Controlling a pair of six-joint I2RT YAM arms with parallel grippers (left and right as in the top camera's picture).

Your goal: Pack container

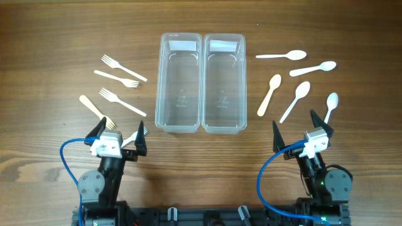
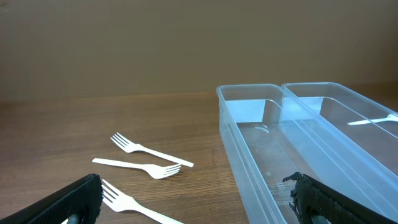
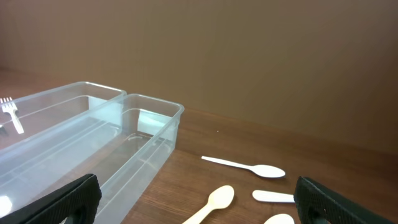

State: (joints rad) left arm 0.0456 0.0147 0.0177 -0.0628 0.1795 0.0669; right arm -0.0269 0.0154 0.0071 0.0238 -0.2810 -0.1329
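Note:
Two clear, empty plastic containers sit side by side at the table's middle, the left one (image 1: 159, 81) and the right one (image 1: 243, 81). Several forks lie to their left, among them a white fork (image 1: 124, 68) and a cream fork (image 1: 96, 108). Several spoons lie to their right, among them a white spoon (image 1: 281, 56) and a cream spoon (image 1: 270, 94). My left gripper (image 1: 118, 132) is open and empty near the front, below the forks. My right gripper (image 1: 296, 129) is open and empty, below the spoons.
The left wrist view shows my open left gripper (image 2: 196, 186), three forks such as the nearest fork (image 2: 134, 204), and the left container's rim (image 2: 249, 88). The right wrist view shows my open right gripper (image 3: 198, 186), the right container's rim (image 3: 155, 102) and a white spoon (image 3: 245, 165).

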